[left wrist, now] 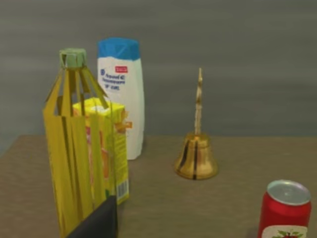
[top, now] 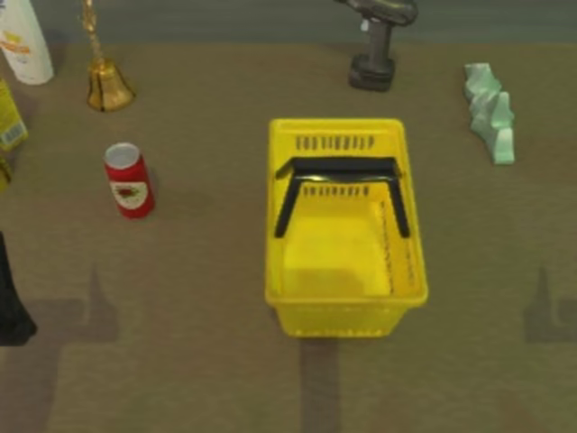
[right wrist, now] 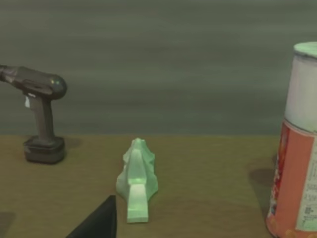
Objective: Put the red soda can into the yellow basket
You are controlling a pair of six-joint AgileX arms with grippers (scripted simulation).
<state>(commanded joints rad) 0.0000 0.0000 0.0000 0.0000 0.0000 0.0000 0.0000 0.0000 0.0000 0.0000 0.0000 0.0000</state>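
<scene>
The red soda can point(top: 129, 180) stands upright on the left part of the table, silver top up and white label showing; the left wrist view has it close by point(left wrist: 286, 210). The yellow basket point(top: 281, 262) sits in the middle of the table with its black handle point(top: 340, 168) folded across the opening and nothing inside. My left arm point(top: 11, 302) is parked at the table's left edge, nearer the front than the can and apart from it. Only one dark finger point(left wrist: 101, 220) of its gripper shows, nothing against it. My right arm is outside the top view; one finger point(right wrist: 101, 220) shows, holding nothing.
A brass bell point(top: 108, 83), a white bottle point(top: 25, 41) and a yellow carton point(top: 9, 122) crowd the back left. A grey drill point(top: 374, 45) stands behind the basket. A pale green figure point(top: 491, 113) lies at the back right, an orange-and-white canister point(right wrist: 297, 144) near it.
</scene>
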